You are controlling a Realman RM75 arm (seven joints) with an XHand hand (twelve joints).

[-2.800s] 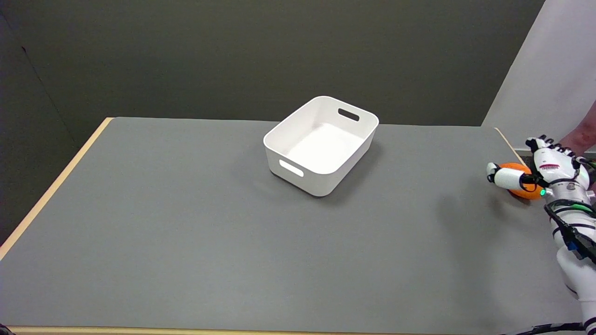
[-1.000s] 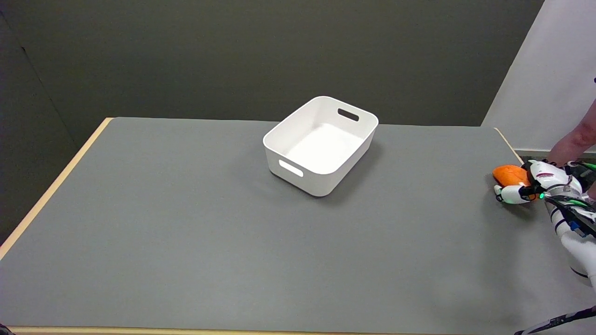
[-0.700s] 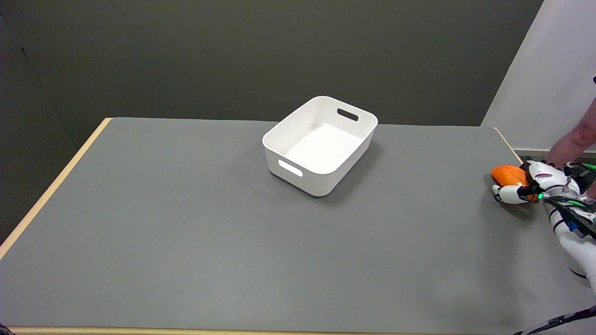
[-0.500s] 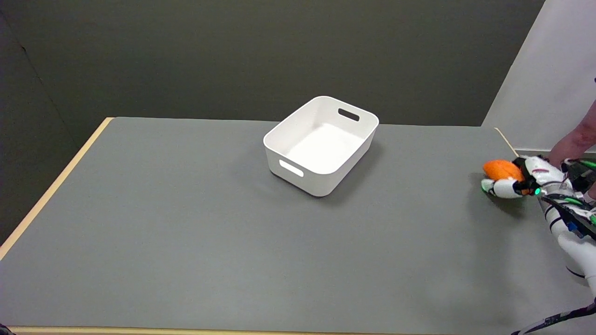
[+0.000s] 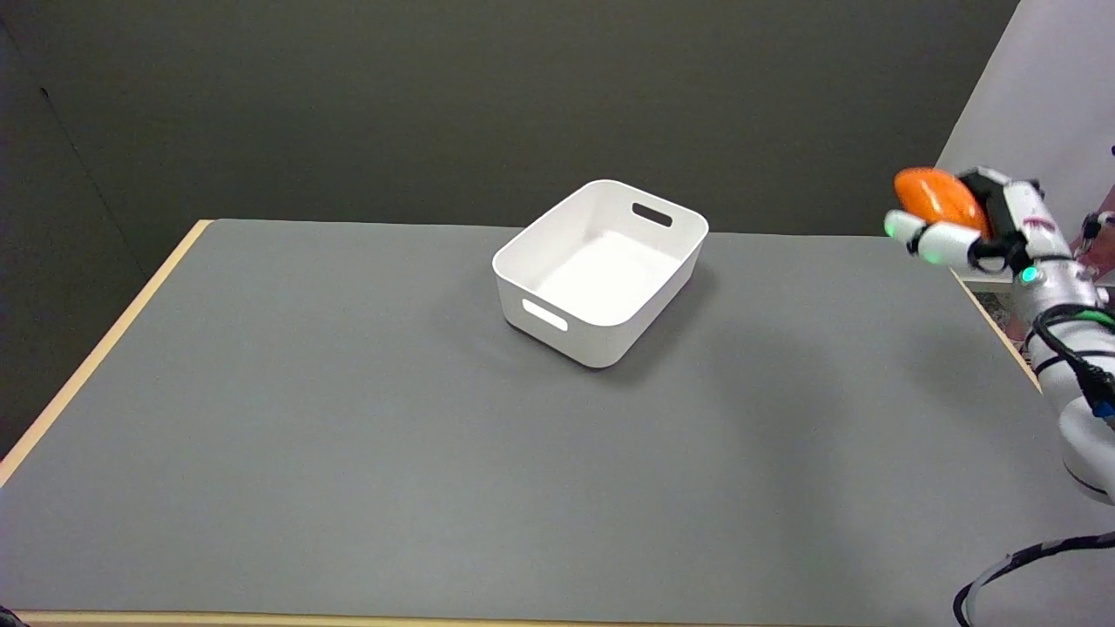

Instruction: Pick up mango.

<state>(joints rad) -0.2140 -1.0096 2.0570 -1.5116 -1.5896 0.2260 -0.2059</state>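
Pickup looks done, w/ nothing obvious left but keeping it secure: the mango (image 5: pixel 936 197) is up in the air, well clear of the tabletop (image 5: pixel 435 418) over its far right corner, and the right hand (image 5: pixel 976 226) has its fingers wrapped round it.

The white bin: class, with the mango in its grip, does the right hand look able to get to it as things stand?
Probably yes. The right hand holds the mango in the air, above the table, to the right of the bin. Only bare tabletop lies between them, and the bin's open top faces up.
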